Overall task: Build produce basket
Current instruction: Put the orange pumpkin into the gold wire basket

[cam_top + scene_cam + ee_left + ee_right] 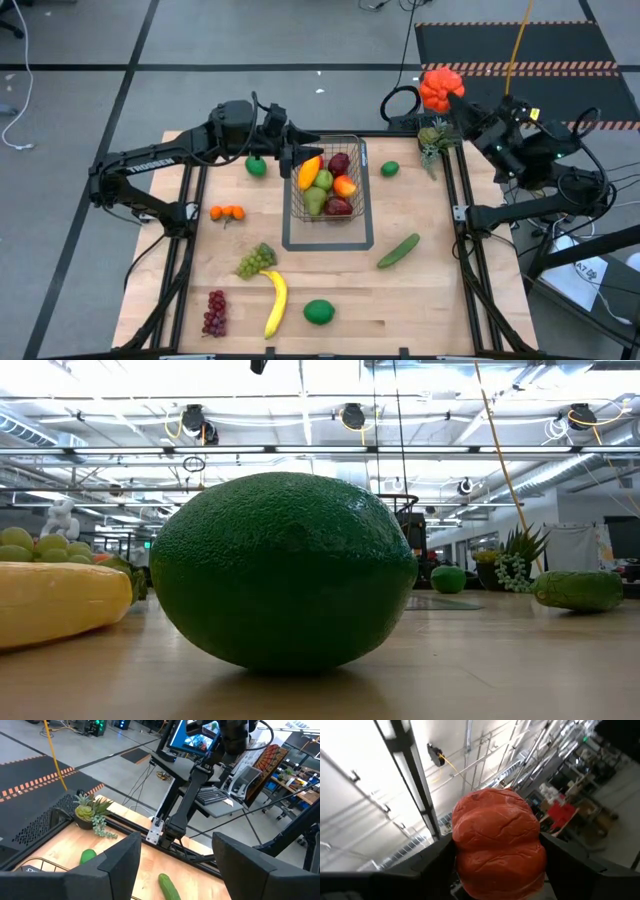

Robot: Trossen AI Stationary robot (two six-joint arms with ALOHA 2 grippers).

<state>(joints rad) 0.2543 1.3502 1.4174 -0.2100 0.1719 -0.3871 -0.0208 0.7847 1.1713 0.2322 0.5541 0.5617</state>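
Observation:
The grey wire basket (352, 222) stands mid-table and holds a mango, a red apple, a pear and other produce. My left gripper (291, 157) hovers open at the basket's far left corner, its fingers (120, 865) empty. My right gripper (449, 98) is raised over the table's far right corner, shut on a lumpy red-orange fruit (439, 87). On the table lie a lime (256, 166), small oranges (228, 212), green grapes (256, 260), a banana (275, 303), red grapes (215, 312), a big green fruit (319, 311), a cucumber (398, 250) and another lime (390, 169). My right gripper pinches the lumpy red-orange fruit (497, 845) between its two fingers (432, 857), one on each opposite side of its lower half. The fingers slant upward, with the ceiling behind the fruit. The fruit is lifted clear of the table.
A small potted succulent (435, 138) stands at the far right corner, just under the raised right gripper. In the low view the big green fruit (285, 570) fills the foreground, with the banana (55, 600) and cucumber (578, 590) to its sides. Free wood lies near the basket's right.

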